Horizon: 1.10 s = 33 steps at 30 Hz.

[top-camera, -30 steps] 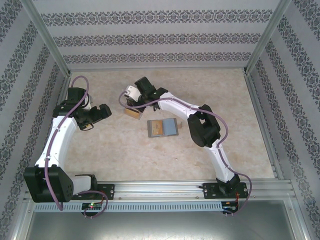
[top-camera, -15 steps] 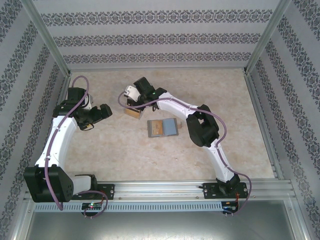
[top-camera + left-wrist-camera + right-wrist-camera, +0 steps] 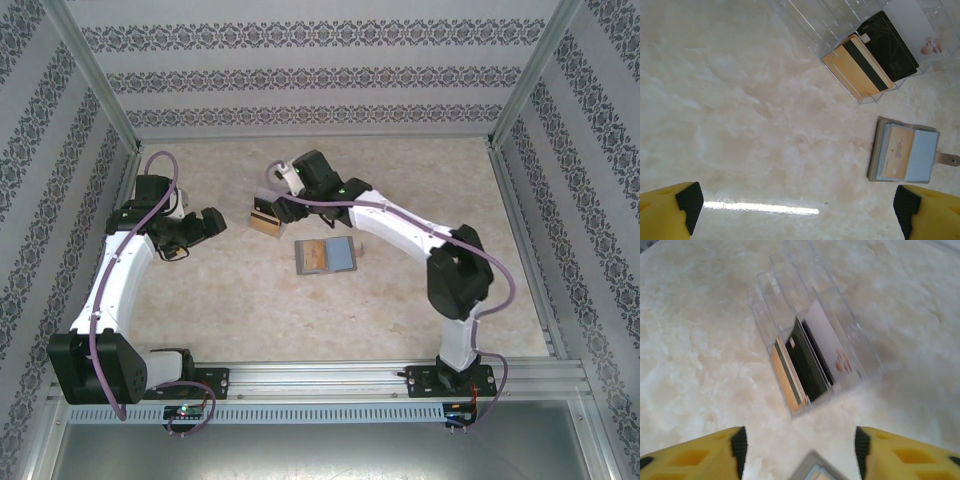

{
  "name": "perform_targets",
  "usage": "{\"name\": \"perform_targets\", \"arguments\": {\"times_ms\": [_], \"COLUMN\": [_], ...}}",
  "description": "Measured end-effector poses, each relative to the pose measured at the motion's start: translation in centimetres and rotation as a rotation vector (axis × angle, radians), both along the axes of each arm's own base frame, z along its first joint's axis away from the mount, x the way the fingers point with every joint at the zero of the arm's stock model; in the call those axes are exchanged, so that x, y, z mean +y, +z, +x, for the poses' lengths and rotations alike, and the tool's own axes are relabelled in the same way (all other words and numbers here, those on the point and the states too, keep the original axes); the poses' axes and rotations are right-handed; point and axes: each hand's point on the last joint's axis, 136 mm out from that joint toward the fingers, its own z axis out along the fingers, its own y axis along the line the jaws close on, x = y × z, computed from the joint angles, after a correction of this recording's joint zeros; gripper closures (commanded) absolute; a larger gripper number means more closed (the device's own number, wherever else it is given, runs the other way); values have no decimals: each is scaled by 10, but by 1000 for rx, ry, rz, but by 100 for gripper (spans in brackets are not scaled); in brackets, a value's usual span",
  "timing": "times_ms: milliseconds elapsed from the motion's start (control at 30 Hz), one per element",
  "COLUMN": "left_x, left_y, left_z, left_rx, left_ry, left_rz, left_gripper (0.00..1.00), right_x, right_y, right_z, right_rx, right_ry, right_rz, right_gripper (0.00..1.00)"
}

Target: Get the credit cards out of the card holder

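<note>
The grey card holder (image 3: 326,256) lies open on the marble table, mid-table. A tan credit card (image 3: 897,152) and a blue one (image 3: 921,155) sit in its panels (image 3: 879,150); its corner (image 3: 815,471) shows at the bottom of the right wrist view. My right gripper (image 3: 272,198) hovers just right of a see-through box (image 3: 265,220), open, with nothing between its fingers (image 3: 800,445). My left gripper (image 3: 205,225) hangs open over bare table (image 3: 795,205), left of the box and the holder.
The see-through box (image 3: 805,365) holds upright cards: tan-gold with a dark stripe (image 3: 857,67), black (image 3: 887,47) and white (image 3: 920,25). Patterned walls and metal rails enclose the table (image 3: 400,310) on three sides.
My right gripper has gone from shut to open and pulled back from over the see-through box, its elbow swinging right. The left arm has not moved.
</note>
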Motion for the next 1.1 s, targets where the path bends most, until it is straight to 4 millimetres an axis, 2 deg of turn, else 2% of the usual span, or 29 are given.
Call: {"name": "perform_targets", "arguments": {"times_ms": [100,267,367,567,767,900,1100], "left_x": [-3,-9,-14,-24,-30,-42,-72], "left_y": [-2,-7,-10,-18,-30,-37,-44], "left_z": [0,2,3,4,2,4,17], "left_rx": [9,26,36,56,90,110,102], "left_ry": [-9,-24,-38,-55,-28,-25,-45], "left_rz": [-18,-51,-81,-144,-194,-216,-237], "left_gripper": [0,0,0,0,0,0,1], "right_x": [-22,-55,-64,-55,-57,-60,-63], "right_y": [-19,-82,-102,-124,-148,-150,-154], "right_z": [-21,-58,-68,-66,-58,-52,-48], "right_rx": [111,323,398,483,540,552,580], "right_ry": [-106,-256,-314,-363,-420,-444,-470], "right_rz": [19,-34,-52,-8,-12,6,59], "right_gripper": [31,31,34,40,39,36,33]}}
